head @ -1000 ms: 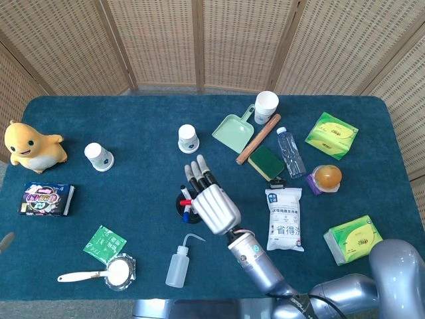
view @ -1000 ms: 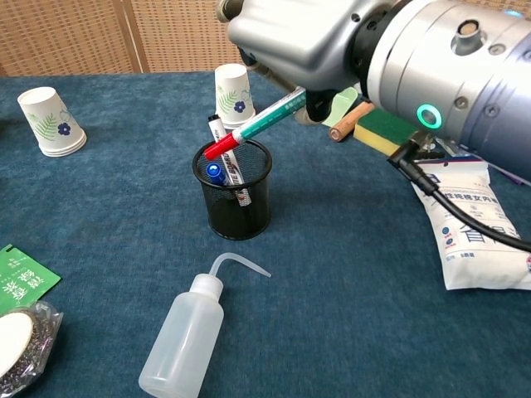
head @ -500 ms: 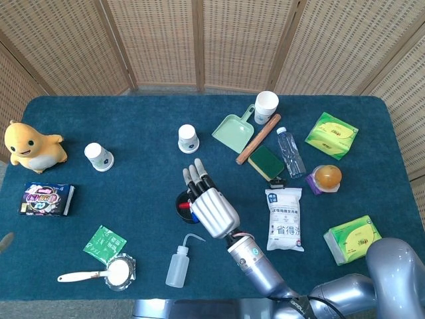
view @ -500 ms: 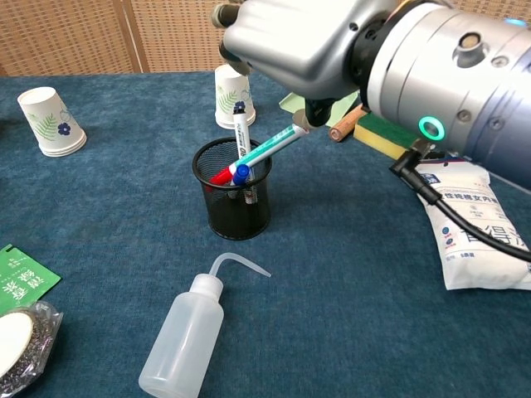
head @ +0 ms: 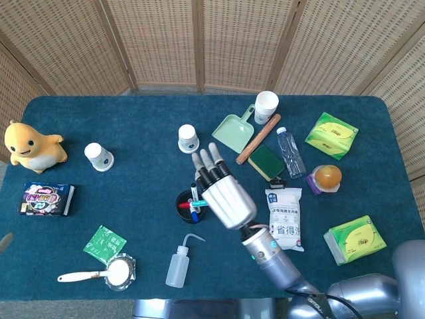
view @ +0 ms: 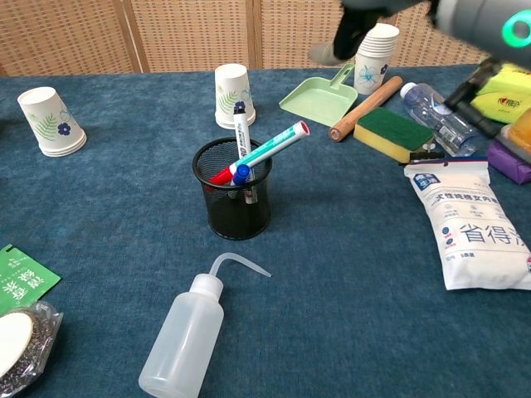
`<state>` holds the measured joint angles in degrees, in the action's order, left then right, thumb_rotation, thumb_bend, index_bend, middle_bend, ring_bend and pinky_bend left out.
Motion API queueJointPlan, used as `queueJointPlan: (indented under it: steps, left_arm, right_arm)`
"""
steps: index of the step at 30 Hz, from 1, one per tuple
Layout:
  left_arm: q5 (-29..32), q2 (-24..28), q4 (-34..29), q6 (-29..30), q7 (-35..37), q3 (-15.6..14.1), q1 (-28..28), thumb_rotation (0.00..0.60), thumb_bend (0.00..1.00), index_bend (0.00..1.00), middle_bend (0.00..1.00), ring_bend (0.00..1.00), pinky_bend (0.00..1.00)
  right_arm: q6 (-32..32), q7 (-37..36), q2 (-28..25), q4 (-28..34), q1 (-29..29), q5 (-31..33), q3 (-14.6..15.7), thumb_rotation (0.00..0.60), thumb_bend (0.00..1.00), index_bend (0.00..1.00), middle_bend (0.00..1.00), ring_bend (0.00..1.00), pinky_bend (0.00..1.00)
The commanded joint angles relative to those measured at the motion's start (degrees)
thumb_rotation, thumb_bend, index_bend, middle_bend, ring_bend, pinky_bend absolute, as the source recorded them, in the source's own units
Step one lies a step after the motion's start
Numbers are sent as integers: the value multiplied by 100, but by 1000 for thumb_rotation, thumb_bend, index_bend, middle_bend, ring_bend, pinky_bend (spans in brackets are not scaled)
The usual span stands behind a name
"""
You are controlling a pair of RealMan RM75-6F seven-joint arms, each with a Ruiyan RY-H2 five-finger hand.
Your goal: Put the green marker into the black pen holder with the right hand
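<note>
- The green marker [view: 270, 152] now sits in the black pen holder [view: 233, 201], red end down inside the mesh and its other end sticking out over the right rim at a steep lean. It rests against the other pens [view: 241, 137] standing in the cup.
- Half a second ago the right hand was clamped on that marker just above the cup. Now it has let go and lifted up and away to the right.
- From above, the right hand [head: 226, 196] hovers beside and right of the holder, fingers [head: 211, 165] stretched out straight and lying close together, holding nothing.
- In the chest view only a dark blur of the arm shows along the top right edge.
- Only a fingertip of the left hand is visible, at the left edge of the head view.
- To my eye the job looks done: the marker is in and stays put unsupported, though its lean makes it a bit precarious.
- A squeeze bottle [view: 187, 336] lies near, in front of the holder.
</note>
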<state>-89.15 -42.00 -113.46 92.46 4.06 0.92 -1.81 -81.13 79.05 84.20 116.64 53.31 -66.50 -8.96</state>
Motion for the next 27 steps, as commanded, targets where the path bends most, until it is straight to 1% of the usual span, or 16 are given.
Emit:
queueJointPlan:
  steps: [1,2,3,4,6,8,10,15,21,25,27]
  left_arm:
    - [-19,-3,-19,-20,-36,-11,6,600,281,140,0,0,0]
    - [-29,-6,-26,-21,-44,-16,5,600,281,140,0,0,0]
    - [-37,-8,-31,-18,-51,-18,4,600,280,140,0,0,0]
    - [-47,-9,-35,-19,-61,-23,3,600,280,140,0,0,0]
    - [-23,-6,-52,-66,-87,-31,15,600,280,140,0,0,0]
    - [-23,-5,-63,-91,-116,-32,28,600,281,140,0,0,0]
    - [-52,-14,-75,-95,-159,-43,30,600,280,140,0,0,0]
    - [-133,-30,-98,-102,-216,-74,28,600,280,141,0,0,0]
    - [-144,-43,-113,-103,-249,-80,29,600,280,140,0,0,0]
    - [-108,-36,-109,-132,-235,-74,44,600,280,141,0,0,0]
    - [-94,-23,-92,-126,-186,-69,43,600,280,140,0,0,0]
  right_arm:
    - [-457,-1862,-875,-244,-740,-708,17,600,202,237,65,0,115]
    - [-500,-2226,-1035,-362,-860,-833,44,600,155,237,71,2,119]
    - [-545,-2546,-1166,-468,-968,-915,54,600,132,237,75,6,123]
    - [-606,-2942,-1318,-601,-1107,-983,54,600,115,238,81,12,128]
    - [-755,-3696,-1632,-859,-1458,-889,57,600,94,240,89,20,133]
    - [-761,-4096,-1800,-1014,-1643,-844,72,600,61,241,90,20,133]
    - [-758,-4426,-1901,-1134,-1832,-783,99,600,55,241,89,20,133]
    - [-593,-4762,-1912,-1286,-2072,-867,249,600,43,238,82,19,133]
    - [-361,-4788,-1580,-1360,-2112,-1019,327,600,28,237,82,19,132]
    - [-216,-4649,-1232,-1516,-2058,-1072,271,600,30,239,82,19,133]
    - [-112,-4655,-1084,-1685,-2055,-948,216,600,30,239,82,19,133]
